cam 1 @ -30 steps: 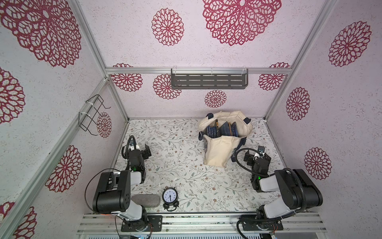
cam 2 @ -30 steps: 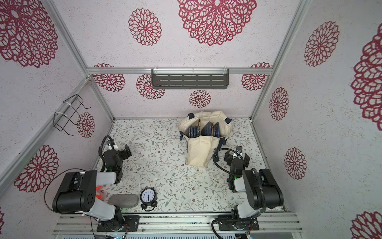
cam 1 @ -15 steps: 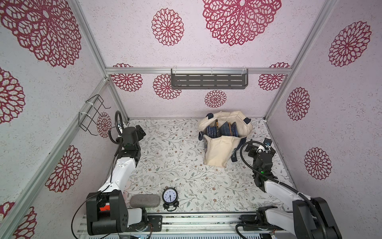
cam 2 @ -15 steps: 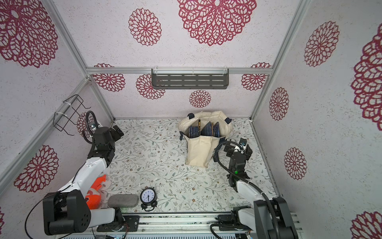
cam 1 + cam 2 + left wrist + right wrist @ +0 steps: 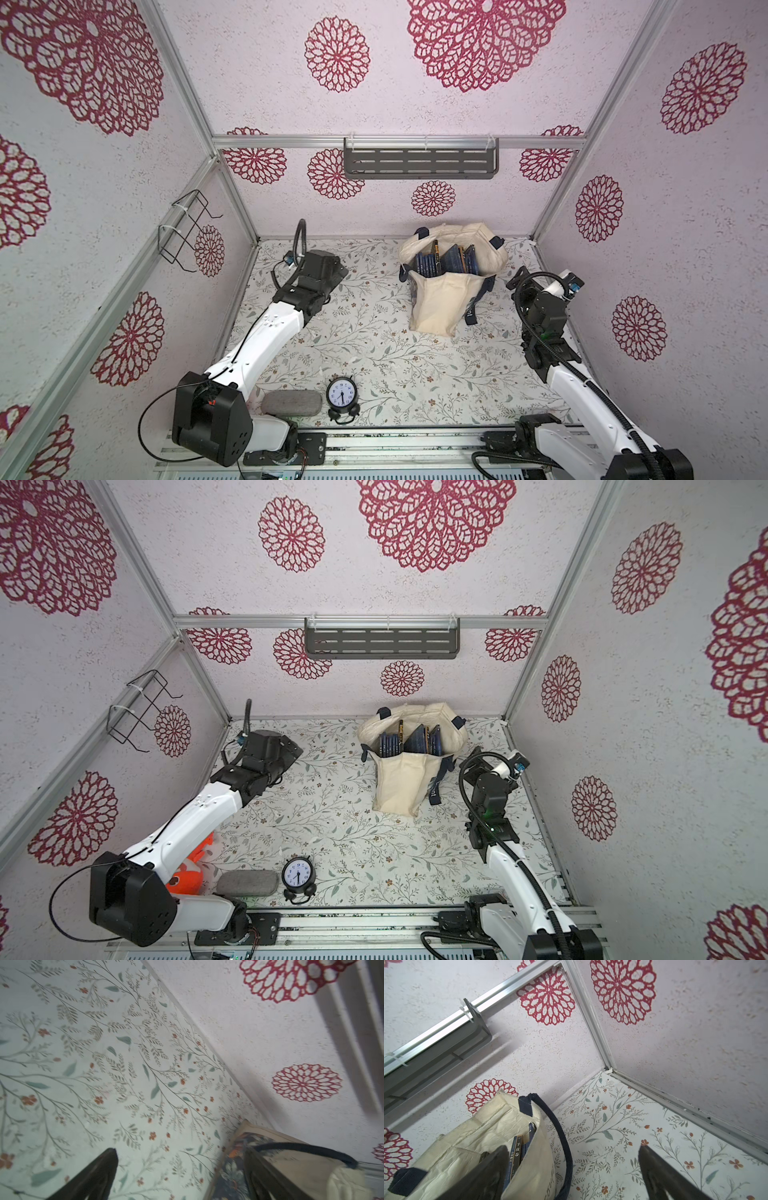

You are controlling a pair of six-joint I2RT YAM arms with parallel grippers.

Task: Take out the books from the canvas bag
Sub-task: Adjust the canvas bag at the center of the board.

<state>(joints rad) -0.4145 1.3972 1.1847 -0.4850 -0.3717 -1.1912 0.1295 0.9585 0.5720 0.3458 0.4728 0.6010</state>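
Floral tabletop [image 5: 365,345] | red-rosette walls [image 5: 415,104] | canvas bag [image 5: 440,303] upright, books [image 5: 451,259] inside | left fingers [image 5: 93,1178], right fingers [image 5: 660,1174] spread, empty

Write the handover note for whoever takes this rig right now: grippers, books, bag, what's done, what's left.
Left gripper: open, empty, over the table to one side of the canvas bag.
Right gripper: open, empty, at the bag's other side.
Books: standing inside the open bag, which sits near the back wall.
Done: nothing; no book is out.
Left: grip and lift out every book.
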